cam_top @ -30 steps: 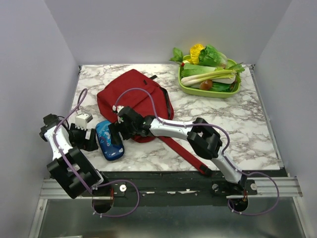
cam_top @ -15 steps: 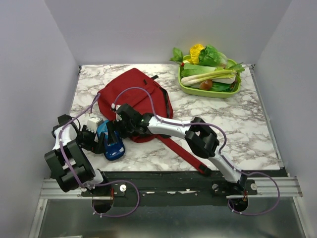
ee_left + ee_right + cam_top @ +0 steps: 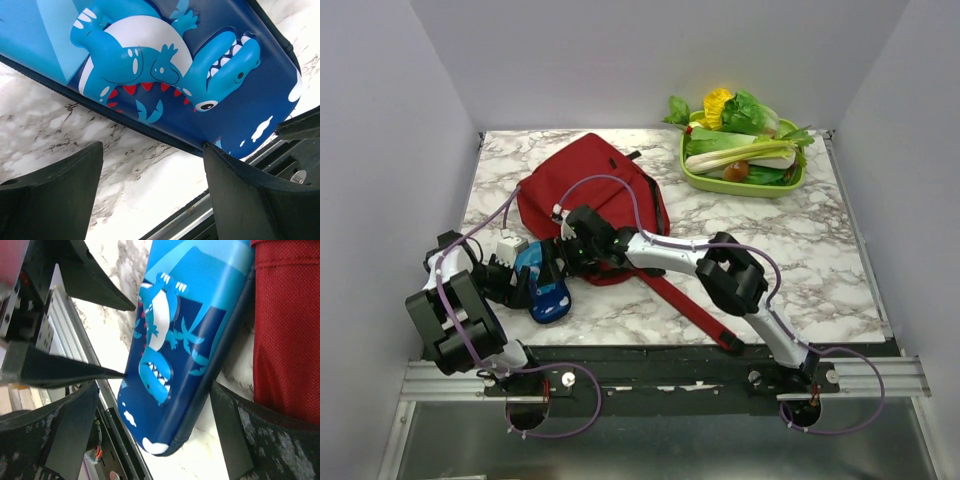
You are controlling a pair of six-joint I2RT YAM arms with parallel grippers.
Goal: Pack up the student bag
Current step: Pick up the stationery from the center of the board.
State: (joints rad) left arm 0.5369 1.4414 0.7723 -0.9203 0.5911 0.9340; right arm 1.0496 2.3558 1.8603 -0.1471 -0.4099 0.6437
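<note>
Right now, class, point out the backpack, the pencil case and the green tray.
Backpack [image 3: 590, 185]: top view, middle of its red front panel.
Pencil case [image 3: 165, 75]: left wrist view, on the crocodile print.
Green tray [image 3: 760, 190]: top view, its near rim.

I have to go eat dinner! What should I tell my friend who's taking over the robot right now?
Left end effector: open, fingertips at one side of the pencil case, holding nothing.
Right end effector: open, straddling the pencil case, holding nothing.
Backpack: lying on the table; the pencil case lies beside it, outside it.
Done: both arms are at the pencil case.
Left: grip it and put it in the backpack.
</note>
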